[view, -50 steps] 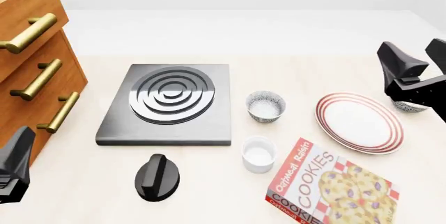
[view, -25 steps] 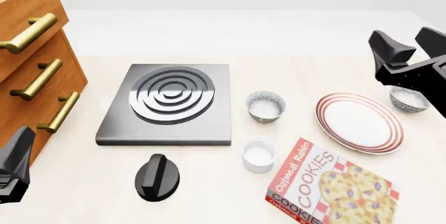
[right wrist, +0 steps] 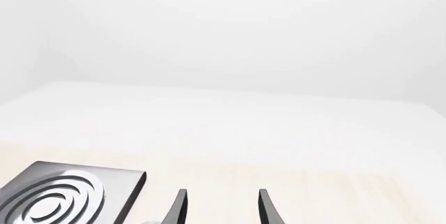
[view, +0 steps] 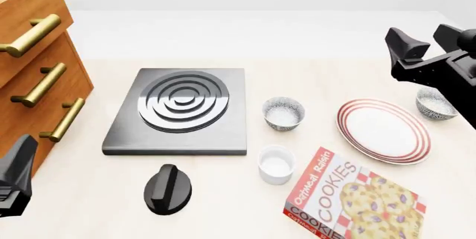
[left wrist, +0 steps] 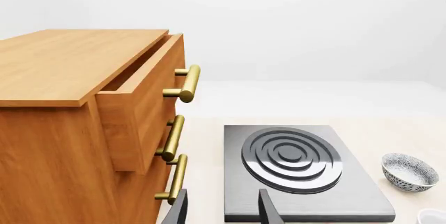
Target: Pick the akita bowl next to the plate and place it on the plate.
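Observation:
The akita bowl, small and speckled, sits on the table just right of the plate, a wide white dish with red rim rings. My right gripper hangs open and empty above and behind that bowl, not touching it. In the right wrist view the right gripper shows only two spread fingertips over bare table. An identical twin bowl stands left of the plate and also shows in the left wrist view as the twin bowl. My left gripper is open and empty at the near left, by the drawers.
A black stove plate with round burner rings lies left of centre. A white cup, a black knob and a cookie box sit near the front. A wooden drawer cabinet with brass handles stands at the left.
The right gripper has risen from low over the bowl beside the plate and moved back and leftward, uncovering it. The bowl stays on the table. The left arm has not moved.

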You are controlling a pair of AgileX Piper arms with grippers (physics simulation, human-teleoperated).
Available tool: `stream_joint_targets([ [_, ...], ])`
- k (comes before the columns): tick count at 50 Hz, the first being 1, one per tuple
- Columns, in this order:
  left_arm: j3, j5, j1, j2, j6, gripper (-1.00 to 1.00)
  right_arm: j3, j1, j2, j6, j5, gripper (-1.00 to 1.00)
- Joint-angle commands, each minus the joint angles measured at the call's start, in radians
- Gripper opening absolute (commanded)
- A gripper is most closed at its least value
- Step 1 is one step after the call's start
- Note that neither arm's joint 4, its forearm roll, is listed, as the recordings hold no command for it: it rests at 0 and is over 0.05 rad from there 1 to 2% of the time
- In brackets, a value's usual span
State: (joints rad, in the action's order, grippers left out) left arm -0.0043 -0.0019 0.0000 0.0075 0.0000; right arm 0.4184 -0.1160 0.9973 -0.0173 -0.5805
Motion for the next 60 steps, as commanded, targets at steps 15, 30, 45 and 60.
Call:
stream_joint_targets([
  [15, 0.0, 0.0, 0.0, 0.0, 0.0, 1.0, 0.063, 0.035, 0.134, -0.01, -0.042, 1.0],
  [30, 0.0, 0.0, 0.0, 0.0, 0.0, 1.0, 0.105, 0.083, 0.191, 0.003, -0.046, 1.0],
  [45, 0.0, 0.0, 0.0, 0.0, 0.0, 1.0, 0.115, 0.123, 0.219, 0.011, -0.054, 1.0],
  [60, 0.0, 0.0, 0.0, 0.0, 0.0, 1.0, 0.13, 0.164, 0.233, 0.027, -0.048, 1.0],
])
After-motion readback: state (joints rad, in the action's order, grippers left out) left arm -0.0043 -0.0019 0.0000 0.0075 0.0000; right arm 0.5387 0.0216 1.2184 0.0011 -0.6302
